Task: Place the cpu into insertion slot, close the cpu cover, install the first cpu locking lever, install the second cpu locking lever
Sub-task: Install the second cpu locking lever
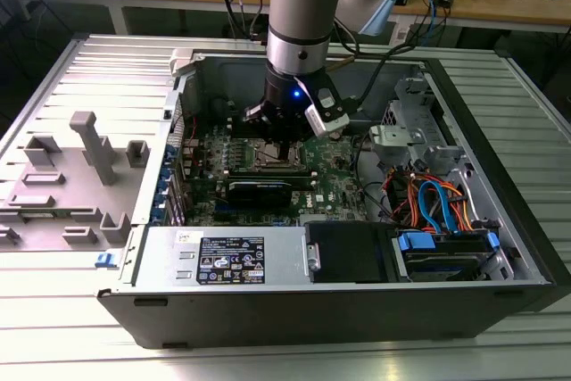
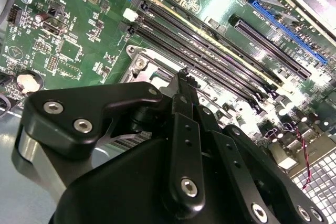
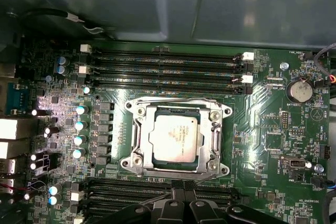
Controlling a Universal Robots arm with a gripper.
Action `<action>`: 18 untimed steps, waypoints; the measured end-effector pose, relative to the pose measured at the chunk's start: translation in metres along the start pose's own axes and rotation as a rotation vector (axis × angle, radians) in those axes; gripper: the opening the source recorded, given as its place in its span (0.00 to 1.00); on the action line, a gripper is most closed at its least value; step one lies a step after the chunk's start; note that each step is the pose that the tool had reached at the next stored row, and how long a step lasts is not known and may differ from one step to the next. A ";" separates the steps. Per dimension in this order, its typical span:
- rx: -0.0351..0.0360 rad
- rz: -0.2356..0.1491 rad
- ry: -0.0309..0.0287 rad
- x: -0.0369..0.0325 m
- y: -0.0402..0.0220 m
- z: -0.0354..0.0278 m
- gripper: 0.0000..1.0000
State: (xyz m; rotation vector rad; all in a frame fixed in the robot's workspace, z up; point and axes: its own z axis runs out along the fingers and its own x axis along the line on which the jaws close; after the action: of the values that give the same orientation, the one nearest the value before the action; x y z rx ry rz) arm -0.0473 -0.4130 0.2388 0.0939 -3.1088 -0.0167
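Cpu (image 3: 176, 139) sits in insertion slot (image 3: 137, 162), cpu cover (image 3: 177, 108) down around it — just ahead of my gripper (image 3: 183, 188), directly under me. Exterior view: my gripper (image 1: 284, 131) low inside open computer case (image 1: 500, 220), over motherboard (image 1: 335, 189). Fingers (image 2: 185, 95) pressed together, holding nothing.

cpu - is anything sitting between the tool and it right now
Nothing visible. In the first wrist view the cpu lies bare in the slot under the cover window, and the tool sits just beside the socket's edge.
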 end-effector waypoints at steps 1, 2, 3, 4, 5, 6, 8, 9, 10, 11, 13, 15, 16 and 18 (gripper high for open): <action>-0.0003 0.000 0.0027 -0.0001 0.0000 0.0000 0.11; -0.0004 0.000 0.0050 -0.0002 0.0000 0.0000 0.11; -0.0006 0.000 0.0092 -0.0003 0.0000 -0.0001 0.11; -0.0008 0.000 0.0130 -0.0003 0.0000 -0.0001 0.11; -0.0009 0.000 0.0153 -0.0003 0.0000 -0.0002 0.11; -0.0012 0.000 0.0183 -0.0003 0.0000 -0.0002 0.11; -0.0013 0.000 0.0198 -0.0003 0.0000 -0.0002 0.11; -0.0019 0.000 0.0200 -0.0004 -0.0001 0.0001 0.11; -0.0018 0.000 0.0204 -0.0004 -0.0005 0.0001 0.11; -0.0019 0.000 0.0206 -0.0004 -0.0008 0.0000 0.11; -0.0033 0.000 0.0208 -0.0003 -0.0020 0.0000 0.11; -0.0057 0.000 0.0211 -0.0001 -0.0042 0.0000 0.11; -0.0073 0.000 0.0218 -0.0001 -0.0047 0.0001 0.11; -0.0222 0.000 0.0239 0.0000 -0.0054 0.0006 0.11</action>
State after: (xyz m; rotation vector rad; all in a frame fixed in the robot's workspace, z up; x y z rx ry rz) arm -0.0470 -0.4183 0.2382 0.0936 -3.0839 -0.0497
